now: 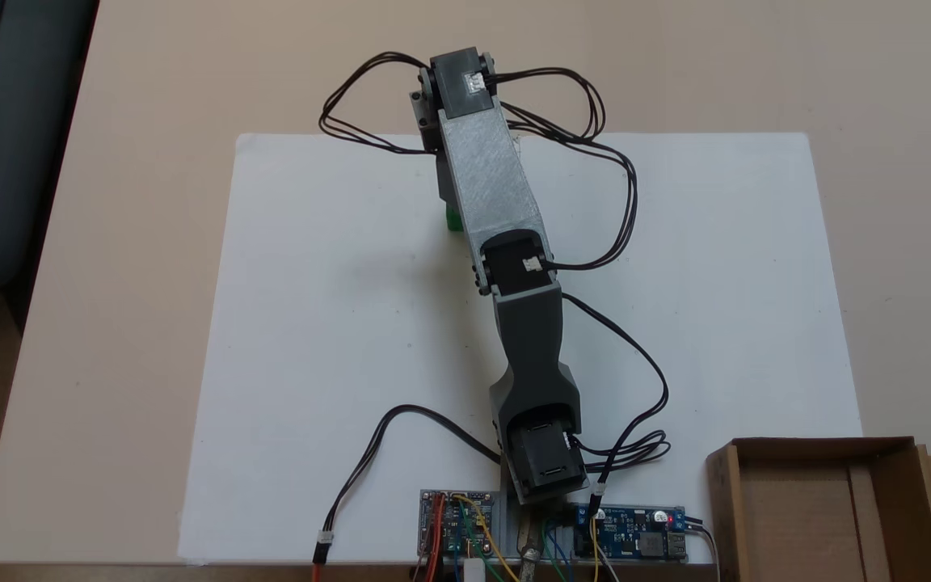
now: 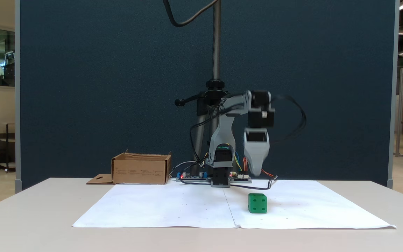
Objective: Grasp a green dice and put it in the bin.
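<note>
The green dice [image 2: 257, 203] is a small bright cube resting on the white paper, right of the middle. In a fixed view from above, only a sliver of the green dice [image 1: 454, 220] peeks out from under the arm's light grey link. My gripper [image 2: 256, 173] hangs pointing straight down, a short way above the dice and apart from it. Its jaws line up one behind the other, so I cannot tell whether they are open. The bin [image 2: 141, 173] is a shallow brown cardboard box beside the arm's base; from above, the bin [image 1: 821, 443] sits at the lower right.
A white paper sheet [image 1: 336, 323] covers the table's middle. Circuit boards [image 1: 635, 533] and loose black cables [image 1: 619, 210] lie around the arm's base. A metal stand pole [image 2: 216, 42] rises behind the arm. The bin's flap [image 2: 100, 179] lies flat on the table.
</note>
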Robot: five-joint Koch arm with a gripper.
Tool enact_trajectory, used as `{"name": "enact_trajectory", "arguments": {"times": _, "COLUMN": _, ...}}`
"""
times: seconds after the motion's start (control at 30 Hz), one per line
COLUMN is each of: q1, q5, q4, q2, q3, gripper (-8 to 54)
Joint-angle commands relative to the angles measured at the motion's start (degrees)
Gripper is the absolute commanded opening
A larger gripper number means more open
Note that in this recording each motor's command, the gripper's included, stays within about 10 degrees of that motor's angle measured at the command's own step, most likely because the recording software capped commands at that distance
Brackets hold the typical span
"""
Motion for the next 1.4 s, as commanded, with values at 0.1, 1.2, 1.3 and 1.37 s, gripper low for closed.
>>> {"name": "enact_trajectory", "arguments": {"times": 0.1, "q1": -0.5, "q5": -0.7, "q4": -4.9, "q2": 1.4, "q3": -0.7, "gripper": 45.5}}
{"name": "enact_trajectory", "arguments": {"times": 1.2, "q1": -1.0, "q5": -0.7, "q4": -12.1, "q2": 4.9, "q3": 11.4, "gripper": 45.7}}
{"name": "enact_trajectory", "arguments": {"times": 1.3, "q1": -1.3, "q5": -0.6, "q4": -14.7, "q2": 5.6, "q3": 13.4, "gripper": 45.6}}
{"name": "enact_trajectory", "arguments": {"times": 1.37, "q1": -1.8, "q5": -0.5, "q4": -14.8, "q2": 5.6, "q3": 13.5, "gripper": 45.6}}
